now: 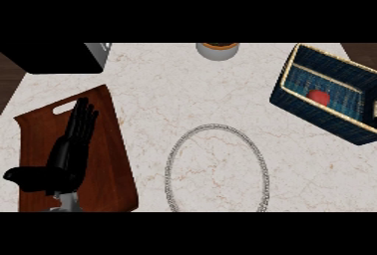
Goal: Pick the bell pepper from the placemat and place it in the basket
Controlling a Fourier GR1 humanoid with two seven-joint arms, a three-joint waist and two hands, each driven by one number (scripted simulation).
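Red bell pepper point(318, 96) sits inside the dark woven basket point(303, 112), so the task looks done; the ring-edged, marble-toned oval placemat point(172, 164) lies bare. Left hand point(70, 144) rests with fingers straight above a brown wooden cutting board point(110, 164). Right hand is out of view.

No text, label, brand, number or sign can be read anywhere in the head view. The dark blue woven basket point(324, 97) at the upper right of the frame carries no lettering on its walls or tan rim. The brown cutting board point(110, 164) at the lower left is plain wood with no mark. The round container point(218, 50) at the top centre shows only an orange band and a grey wall, with no print. The black object point(52, 57) at the upper left is blank too.
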